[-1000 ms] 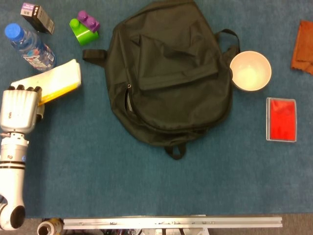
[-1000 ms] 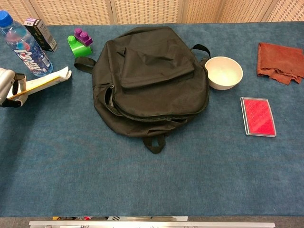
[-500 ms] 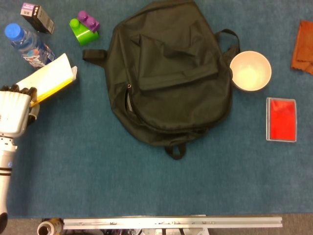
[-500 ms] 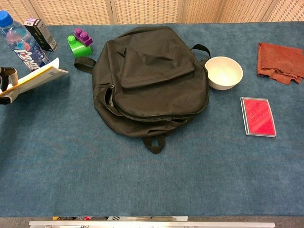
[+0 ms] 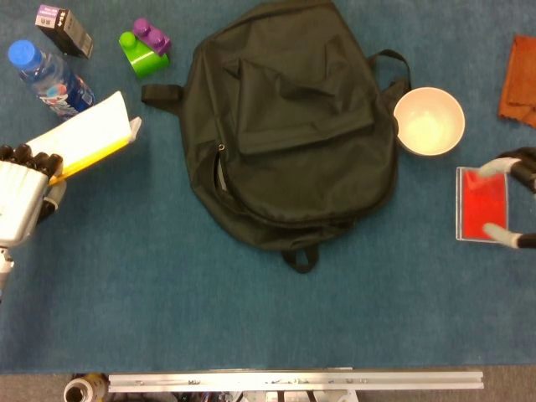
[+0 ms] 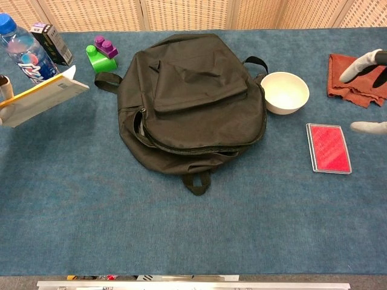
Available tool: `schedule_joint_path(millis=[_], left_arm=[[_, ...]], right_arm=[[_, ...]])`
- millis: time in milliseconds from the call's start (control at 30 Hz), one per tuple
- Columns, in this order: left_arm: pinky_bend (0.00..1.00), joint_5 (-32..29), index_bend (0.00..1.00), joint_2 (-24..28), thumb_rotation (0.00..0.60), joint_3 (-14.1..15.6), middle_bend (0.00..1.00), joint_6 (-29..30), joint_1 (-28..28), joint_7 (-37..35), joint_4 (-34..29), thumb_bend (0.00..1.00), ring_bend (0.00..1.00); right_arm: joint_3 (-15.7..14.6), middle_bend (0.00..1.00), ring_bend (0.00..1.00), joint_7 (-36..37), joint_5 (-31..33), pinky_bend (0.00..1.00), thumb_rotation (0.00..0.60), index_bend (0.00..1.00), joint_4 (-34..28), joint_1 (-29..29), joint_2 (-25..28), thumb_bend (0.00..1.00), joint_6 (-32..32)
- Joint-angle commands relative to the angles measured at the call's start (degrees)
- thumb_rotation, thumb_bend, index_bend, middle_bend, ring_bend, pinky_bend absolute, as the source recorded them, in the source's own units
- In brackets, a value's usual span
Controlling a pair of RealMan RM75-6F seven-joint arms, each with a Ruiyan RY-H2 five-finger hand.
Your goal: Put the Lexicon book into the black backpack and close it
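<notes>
The black backpack (image 5: pixel 289 126) (image 6: pixel 190 99) lies flat mid-table, its main zipper (image 5: pixel 220 172) partly open along the left side. The Lexicon book (image 5: pixel 88 134) (image 6: pixel 42 96), white with a yellow edge, is lifted off the table at the far left and tilted. My left hand (image 5: pixel 21 197) (image 6: pixel 5 90) grips its near end. At the right edge my right hand (image 5: pixel 511 201) (image 6: pixel 369 90) reaches in with fingers spread above the red case, holding nothing.
A water bottle (image 5: pixel 50 79), a black box (image 5: pixel 64 28) and a green and purple block (image 5: pixel 144 48) stand at the back left. Right of the backpack are a white bowl (image 5: pixel 429 121), a red case (image 5: pixel 481 205) and an orange cloth (image 5: pixel 519 79).
My left hand has raised the book from the table and tipped it up. My right hand has come into view at the right edge, above the red case.
</notes>
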Motion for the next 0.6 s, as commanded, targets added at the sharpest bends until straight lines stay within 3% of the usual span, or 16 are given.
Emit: schedule_joint_path(millis=[33,267,600], left_arm=[[0.6,2.0,0.76,0.3,0.6,0.6,0.69,1.9,0.3,-1.0,0.5,0.35,0.53],[0.6,6.4,0.76,0.8,0.6,1.7,0.69,4.9,0.2,-1.2,-0.2,0.34,0.53],[0.6,10.5,0.76,1.3,0.6,2.9,0.69,6.0,-0.2,0.4,-2.4,0.34,0.53]], right_arm=[[0.3,0.37,0.28,-1.7,2.1,0.37,0.6,0.37,-2.5,3.2,-0.8,0.1,-5.0],[2.9,0.37,0.28,-6.1,10.1,0.37,0.6,0.37,-2.8,9.9,-6.1,0.1,-14.3],[5.6,0.37,0.27,-17.3,22.0,0.37,0.6,0.37,2.4,17.9,-17.4,0.1,-19.7]])
